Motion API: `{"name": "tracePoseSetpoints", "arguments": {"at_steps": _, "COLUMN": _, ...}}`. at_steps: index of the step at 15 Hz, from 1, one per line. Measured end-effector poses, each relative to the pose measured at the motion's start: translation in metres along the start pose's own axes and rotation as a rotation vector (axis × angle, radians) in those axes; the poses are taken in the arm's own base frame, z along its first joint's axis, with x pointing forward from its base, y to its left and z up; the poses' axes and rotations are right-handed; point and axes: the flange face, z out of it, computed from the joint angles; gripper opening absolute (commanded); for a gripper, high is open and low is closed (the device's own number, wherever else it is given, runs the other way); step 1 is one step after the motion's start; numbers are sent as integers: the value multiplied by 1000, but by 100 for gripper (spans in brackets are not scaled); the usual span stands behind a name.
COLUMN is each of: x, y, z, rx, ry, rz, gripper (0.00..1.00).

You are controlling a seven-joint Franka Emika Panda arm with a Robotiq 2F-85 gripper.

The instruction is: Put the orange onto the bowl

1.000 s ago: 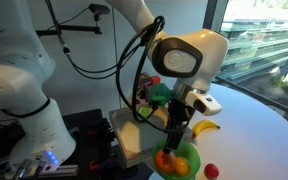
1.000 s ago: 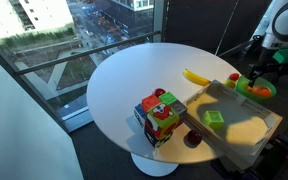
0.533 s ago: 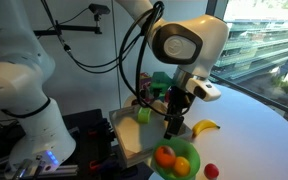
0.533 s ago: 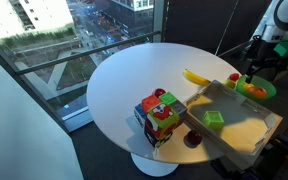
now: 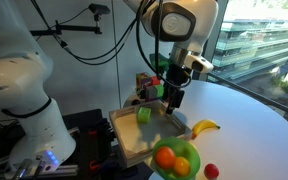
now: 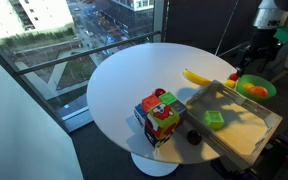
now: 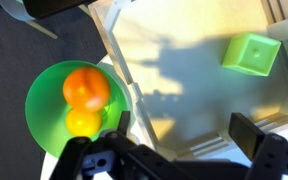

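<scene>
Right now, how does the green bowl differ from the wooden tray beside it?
The bowl is round and bright green, while the tray is square and pale wood. The bowl holds the orange and a paler yellow fruit; the tray holds only a green cube. The tray looks clearly larger than the bowl. Both are shallow open containers, side by side.

bowl [image 7: 46, 95]: glossy green plastic | tray [image 7: 184, 75]: pale matt wood | orange [image 7: 85, 87]: smooth, faint sheen
</scene>
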Motion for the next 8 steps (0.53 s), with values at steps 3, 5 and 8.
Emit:
{"name": "tracePoseSetpoints", "arguments": {"at_steps": 3, "x": -7, "y": -26, "z": -18, "rx": -16, "ry": 42, "rz": -65, "gripper": 100}}
{"name": "tracePoseSetpoints", "arguments": {"at_steps": 5, "x": -13, "y": -41, "z": -31, "rx": -23, "ry": 72, "rz": -100, "gripper": 100}}
{"name": "tracePoseSetpoints", "arguments": {"at_steps": 8, "x": -24, "y": -59, "z": -49, "rx": -26, "ry": 116, "rz": -141, "gripper": 100}}
